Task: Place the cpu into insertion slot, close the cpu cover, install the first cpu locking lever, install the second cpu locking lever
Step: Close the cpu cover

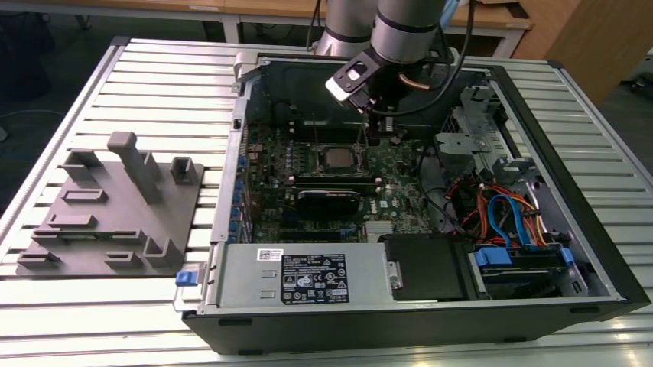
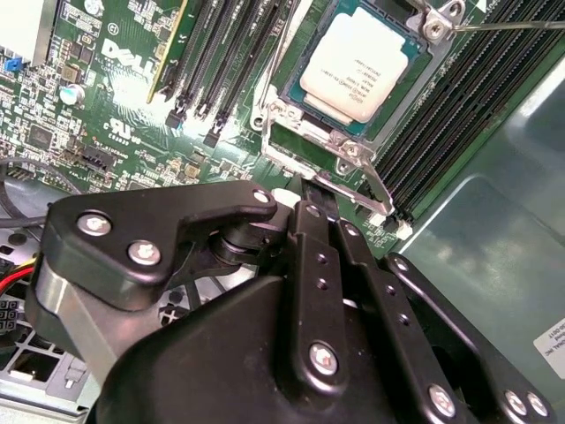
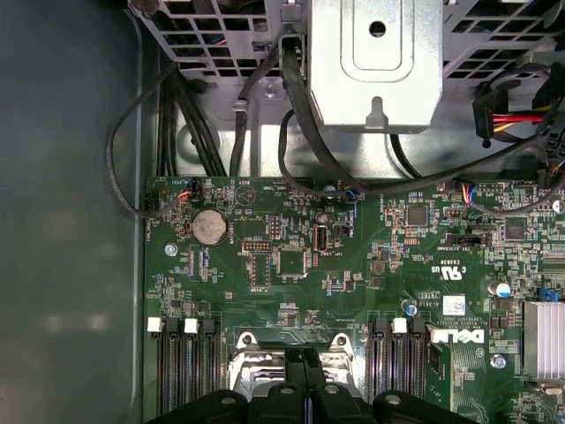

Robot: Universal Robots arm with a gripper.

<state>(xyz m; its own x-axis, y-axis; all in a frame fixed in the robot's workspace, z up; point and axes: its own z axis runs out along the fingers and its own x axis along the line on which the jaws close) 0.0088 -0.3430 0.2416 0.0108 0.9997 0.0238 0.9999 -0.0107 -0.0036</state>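
The cpu (image 2: pixel 357 66) lies with its silver top up in the insertion slot (image 2: pixel 291 137) on the green board. The cpu cover (image 2: pixel 408 84) stands open beside it as a silver frame. A thin lever rod (image 2: pixel 508 25) runs out from one corner of the socket, and another rod (image 2: pixel 372 193) runs along the side nearest my fingers. My gripper (image 2: pixel 309 187) hangs just off that side of the socket, its black fingers pressed together with nothing between them. In the exterior view the gripper (image 1: pixel 384 131) hovers beside the cpu (image 1: pixel 335 158). The first wrist view has the gripper (image 3: pixel 305 358) over the socket frame (image 3: pixel 247 353).
Black memory slots (image 2: pixel 221 62) flank the socket on both sides. Cables (image 3: pixel 265 115) and a metal drive cage (image 3: pixel 375 62) stand beyond the board. The case wall (image 2: pixel 494 221) rises close by. A grey fixture plate (image 1: pixel 112 206) lies on the slatted table (image 1: pixel 164 84) at the exterior view's left.
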